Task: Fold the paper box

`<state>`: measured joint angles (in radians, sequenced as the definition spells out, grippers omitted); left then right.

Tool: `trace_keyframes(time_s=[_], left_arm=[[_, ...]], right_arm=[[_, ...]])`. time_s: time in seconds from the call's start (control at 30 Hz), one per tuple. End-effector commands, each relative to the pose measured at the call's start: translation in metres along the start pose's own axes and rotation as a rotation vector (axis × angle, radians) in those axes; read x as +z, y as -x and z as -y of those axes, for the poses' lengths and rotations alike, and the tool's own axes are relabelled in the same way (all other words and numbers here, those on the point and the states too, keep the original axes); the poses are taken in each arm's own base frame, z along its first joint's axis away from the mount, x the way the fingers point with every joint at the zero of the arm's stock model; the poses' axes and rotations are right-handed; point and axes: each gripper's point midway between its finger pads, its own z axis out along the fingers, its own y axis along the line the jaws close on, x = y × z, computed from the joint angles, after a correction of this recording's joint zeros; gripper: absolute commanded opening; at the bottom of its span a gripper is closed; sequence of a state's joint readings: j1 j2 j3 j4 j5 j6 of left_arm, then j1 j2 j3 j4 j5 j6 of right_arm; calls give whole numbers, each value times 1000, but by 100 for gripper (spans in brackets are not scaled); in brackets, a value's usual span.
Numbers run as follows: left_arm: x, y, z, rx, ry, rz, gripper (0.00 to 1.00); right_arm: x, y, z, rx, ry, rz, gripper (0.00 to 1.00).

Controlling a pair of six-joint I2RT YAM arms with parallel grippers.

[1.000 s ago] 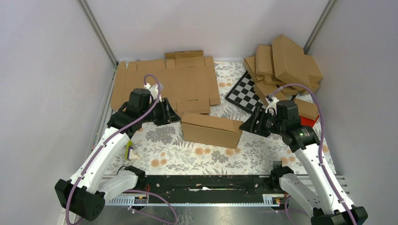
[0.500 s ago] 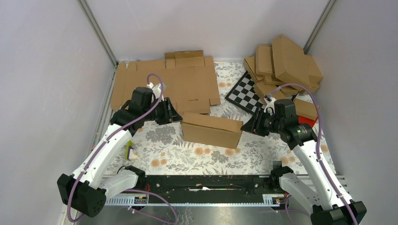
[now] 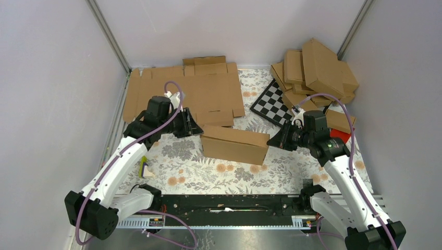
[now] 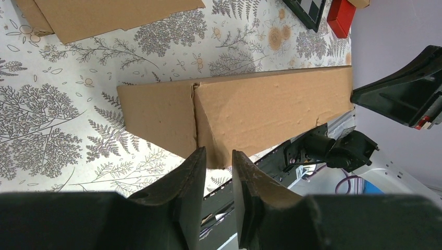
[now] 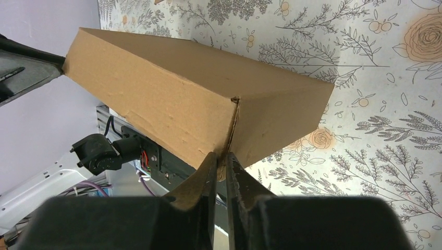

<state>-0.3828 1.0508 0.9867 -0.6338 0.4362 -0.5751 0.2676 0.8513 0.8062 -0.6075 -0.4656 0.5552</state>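
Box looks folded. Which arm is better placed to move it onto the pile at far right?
Probably right. The right gripper is pinched on a corner of the box, and the pile sits just beyond that arm. The left gripper is at the opposite end, farther from the pile.

spare items on the floral bench (image 3: 234, 174)
flat cardboard sheets (image 3: 182, 88) far left; folded boxes (image 3: 315, 70) piled far right, checkered board (image 3: 271, 104) beside them, red block (image 3: 341, 136) near.

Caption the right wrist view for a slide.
The right gripper pinches a corner of the paper box on the floral tablecloth; the left gripper meets its far end.
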Motion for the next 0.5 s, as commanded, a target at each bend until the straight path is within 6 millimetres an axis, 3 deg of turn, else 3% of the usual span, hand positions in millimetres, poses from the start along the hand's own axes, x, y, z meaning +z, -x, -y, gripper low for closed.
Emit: trace_keyframes(time_s=[0.0,0.47], left_arm=[[0,15,13,39,-48,32,28],[9,3,-3,15,-14,-2,21]], right_arm=[[6,-11,15,-1,-46,-41,13],[6,-12,14,-2,-39,-48,12]])
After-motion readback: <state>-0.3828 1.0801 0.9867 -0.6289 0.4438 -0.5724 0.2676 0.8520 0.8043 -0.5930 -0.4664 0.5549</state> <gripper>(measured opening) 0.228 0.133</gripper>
